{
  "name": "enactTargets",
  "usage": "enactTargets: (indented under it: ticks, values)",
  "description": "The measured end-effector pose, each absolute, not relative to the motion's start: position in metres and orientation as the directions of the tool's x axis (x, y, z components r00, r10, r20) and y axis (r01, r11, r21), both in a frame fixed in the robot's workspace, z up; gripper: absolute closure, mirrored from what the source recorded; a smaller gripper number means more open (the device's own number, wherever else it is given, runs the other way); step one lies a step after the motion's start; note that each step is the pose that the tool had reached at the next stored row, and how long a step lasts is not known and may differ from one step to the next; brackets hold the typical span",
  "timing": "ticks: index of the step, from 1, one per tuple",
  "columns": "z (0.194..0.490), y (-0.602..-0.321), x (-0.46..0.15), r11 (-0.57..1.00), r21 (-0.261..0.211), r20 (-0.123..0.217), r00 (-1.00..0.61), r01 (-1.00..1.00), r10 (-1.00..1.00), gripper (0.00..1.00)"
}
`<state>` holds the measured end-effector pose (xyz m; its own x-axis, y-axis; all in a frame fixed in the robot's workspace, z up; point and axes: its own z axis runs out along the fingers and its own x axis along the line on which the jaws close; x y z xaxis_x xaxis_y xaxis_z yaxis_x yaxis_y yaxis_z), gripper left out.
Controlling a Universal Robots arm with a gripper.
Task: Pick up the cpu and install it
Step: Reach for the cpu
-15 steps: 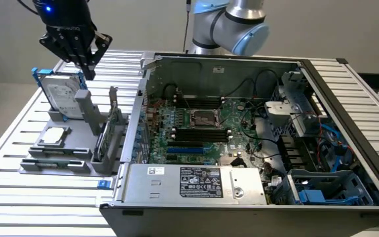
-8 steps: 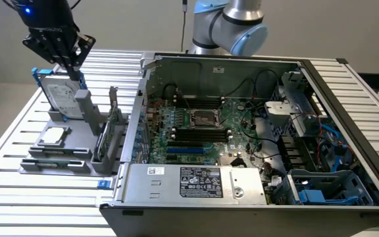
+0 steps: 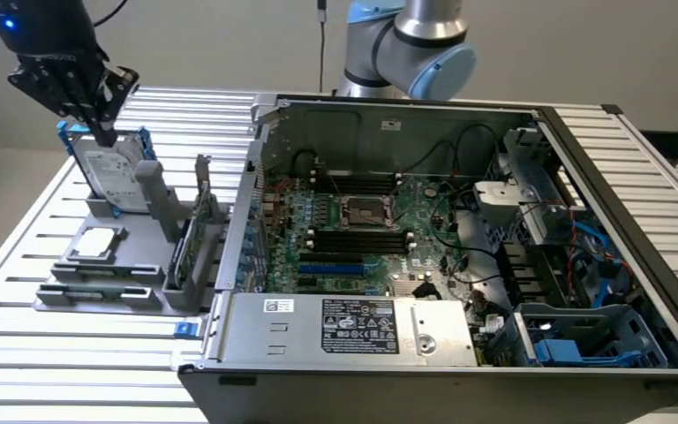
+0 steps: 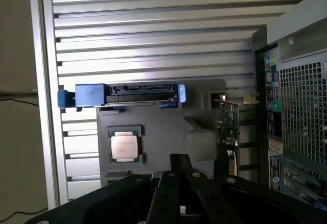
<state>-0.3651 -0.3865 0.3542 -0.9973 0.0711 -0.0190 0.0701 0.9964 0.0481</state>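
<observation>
My pincer [image 3: 103,131] is shut, holding nothing, up near the hard drive [image 3: 113,168]. Cpu [image 3: 98,243] lies flat in tray [image 4: 163,132], untouched. Approach step imo; a grab needs jaws opened, squared over chip. Socket [image 3: 366,212] sits in the case, well apart.

fingers [image 3: 101,124]: closed, near top of hard drive [image 3: 116,172] | cpu [image 3: 98,243]: in grey tray [image 3: 139,258]

slatted metal table [image 3: 33,353], grey fixture [image 3: 116,296], open computer case [image 3: 398,124]

Grey arm joint [image 3: 416,40], pale-blue cap [image 3: 448,66]. Black end effector [image 3: 105,132], linkage fingers [image 4: 166,193], silver screws [image 4: 136,179]; blue light [image 3: 7,22] above end effector.
</observation>
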Motion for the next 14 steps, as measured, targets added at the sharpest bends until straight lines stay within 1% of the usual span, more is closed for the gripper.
enactTargets:
  ticks: [14]
  values:
    - [0.336,-0.379,-0.425,0.997,0.045,-0.019,-0.997,0.07,0.071,0.89]
